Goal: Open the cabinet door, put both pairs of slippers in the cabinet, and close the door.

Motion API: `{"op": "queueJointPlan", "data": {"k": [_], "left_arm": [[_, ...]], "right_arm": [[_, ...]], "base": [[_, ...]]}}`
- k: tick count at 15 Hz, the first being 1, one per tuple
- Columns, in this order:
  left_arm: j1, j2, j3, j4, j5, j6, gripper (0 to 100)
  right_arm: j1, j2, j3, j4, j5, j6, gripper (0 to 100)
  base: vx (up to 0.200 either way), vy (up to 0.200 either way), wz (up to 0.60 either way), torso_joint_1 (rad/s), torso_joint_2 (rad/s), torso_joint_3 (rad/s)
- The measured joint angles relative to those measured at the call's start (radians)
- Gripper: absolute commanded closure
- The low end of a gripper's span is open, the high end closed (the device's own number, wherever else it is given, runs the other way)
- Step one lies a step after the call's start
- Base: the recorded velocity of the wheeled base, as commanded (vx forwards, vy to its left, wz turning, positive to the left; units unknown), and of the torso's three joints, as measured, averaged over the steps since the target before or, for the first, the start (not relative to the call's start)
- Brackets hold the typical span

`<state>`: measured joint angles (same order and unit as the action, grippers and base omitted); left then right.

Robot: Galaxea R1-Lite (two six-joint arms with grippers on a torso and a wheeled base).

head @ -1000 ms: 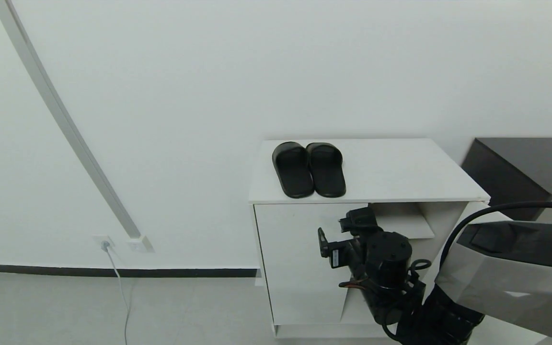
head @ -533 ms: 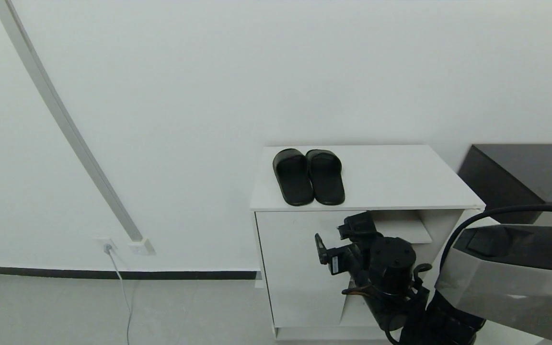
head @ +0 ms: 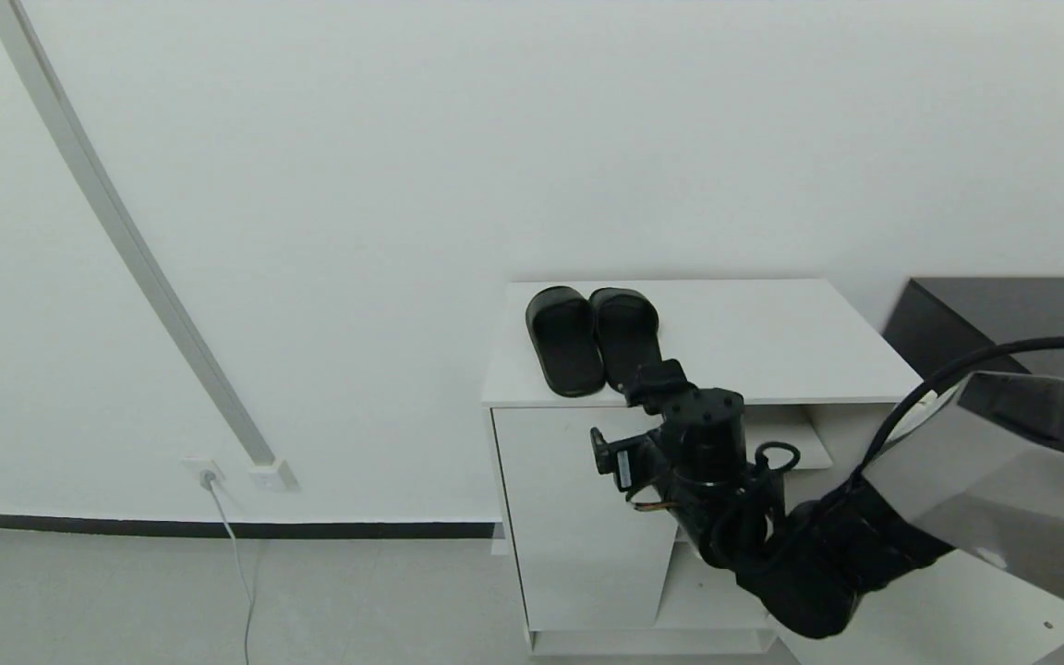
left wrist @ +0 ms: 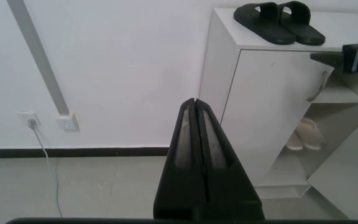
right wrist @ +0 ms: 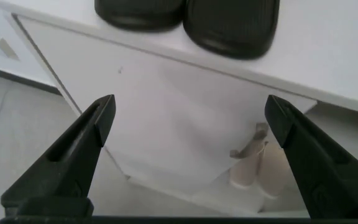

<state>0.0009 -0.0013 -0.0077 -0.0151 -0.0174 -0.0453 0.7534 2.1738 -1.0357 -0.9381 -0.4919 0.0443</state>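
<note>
A pair of black slippers (head: 595, 339) lies side by side on the left part of the white cabinet's top (head: 754, 332). My right gripper (head: 650, 377) hangs open just in front of the top's front edge, right below the nearer slipper; in the right wrist view its fingers (right wrist: 86, 143) stand wide apart with the black slippers (right wrist: 185, 12) beyond them. A pale pair of slippers (left wrist: 306, 134) sits on a lower shelf inside the cabinet's open right half. The left door (head: 578, 517) is closed. My left gripper (left wrist: 196, 124) is shut on nothing, well away from the cabinet.
A dark cabinet (head: 1003, 323) stands to the right of the white one. An open white door panel (head: 938, 610) juts out at the lower right. A wall socket with a cable (head: 209, 480) and a slanted grey strip (head: 126, 240) are on the left wall.
My right arm has risen and moved left, from in front of the open compartment up to the cabinet's top edge by the black slippers. The head view shifted slightly early on.
</note>
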Motion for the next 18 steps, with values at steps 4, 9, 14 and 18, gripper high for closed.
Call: {"op": "queueJointPlan", "data": {"k": [4, 9, 14, 18], "left_arm": [[0.0, 0.0, 0.0, 0.0, 0.0, 0.0, 100], [0.0, 0.0, 0.0, 0.001, 0.005, 0.0, 100], [0.001, 0.0, 0.0, 0.002, 0.005, -0.001, 100], [0.001, 0.0, 0.0, 0.002, 0.005, -0.002, 100]], "right_arm": [[-0.001, -0.039, -0.233, 0.242, -0.004, 0.11, 0], [0.0, -0.049, -0.311, 0.304, -0.005, 0.115, 0], [0.001, -0.028, -0.313, 0.301, -0.044, 0.117, 0], [0.002, 0.029, -0.333, 0.295, -0.064, 0.115, 0]], "base": [[0.0, 0.0, 0.0, 0.0, 0.0, 0.0], [0.16, 0.0, 0.0, -0.004, 0.0, 0.003], [0.2, 0.0, 0.0, 0.008, 0.0, 0.001], [0.0, 0.0, 0.0, 0.0, 0.0, 0.0]]}}
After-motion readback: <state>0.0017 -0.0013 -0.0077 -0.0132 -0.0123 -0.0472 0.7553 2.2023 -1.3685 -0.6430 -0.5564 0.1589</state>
